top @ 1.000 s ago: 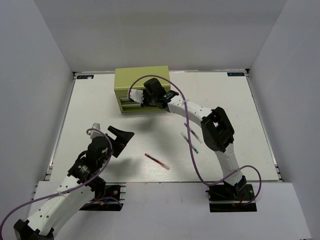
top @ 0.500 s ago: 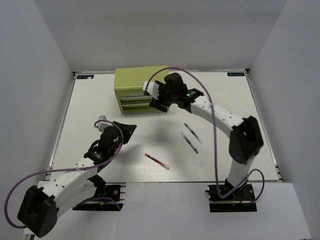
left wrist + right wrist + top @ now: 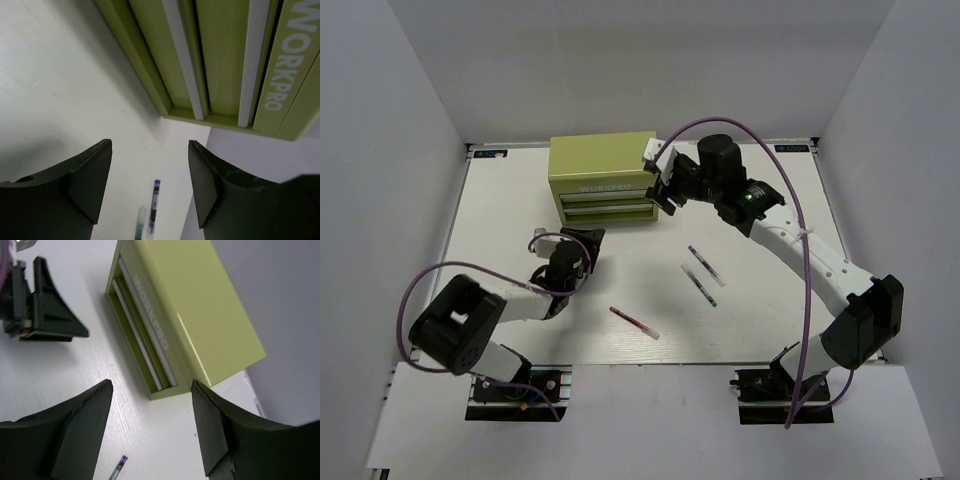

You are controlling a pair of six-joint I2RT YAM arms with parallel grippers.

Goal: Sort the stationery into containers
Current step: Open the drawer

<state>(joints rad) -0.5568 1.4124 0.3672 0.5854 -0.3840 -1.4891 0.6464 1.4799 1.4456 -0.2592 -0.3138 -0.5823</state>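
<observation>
The olive-green tool chest (image 3: pixel 602 163) stands at the back left of the table, and both of its drawers (image 3: pixel 610 206) are pushed in. My right gripper (image 3: pixel 666 190) hovers open and empty at the chest's front right corner. My left gripper (image 3: pixel 587 242) sits open and empty low over the table, just in front of the chest. A thin red pen (image 3: pixel 634 322) lies near the front centre. Two thin dark pens (image 3: pixel 706 266) (image 3: pixel 698 284) lie side by side to its right. The left wrist view shows the chest front (image 3: pixel 220 60) and both thin pens (image 3: pixel 154 200) (image 3: pixel 139 223) beyond the open fingers (image 3: pixel 92 175).
White walls close in the table on three sides. The right wrist view looks down on the chest (image 3: pixel 195 310), with my left gripper (image 3: pixel 47 307) at its upper left and a pen tip (image 3: pixel 119 466) below. Purple cables loop over both arms.
The drawers are still pushed in. My right gripper has opened and drawn back to the chest's right corner. My left arm has reached forward towards the chest.
</observation>
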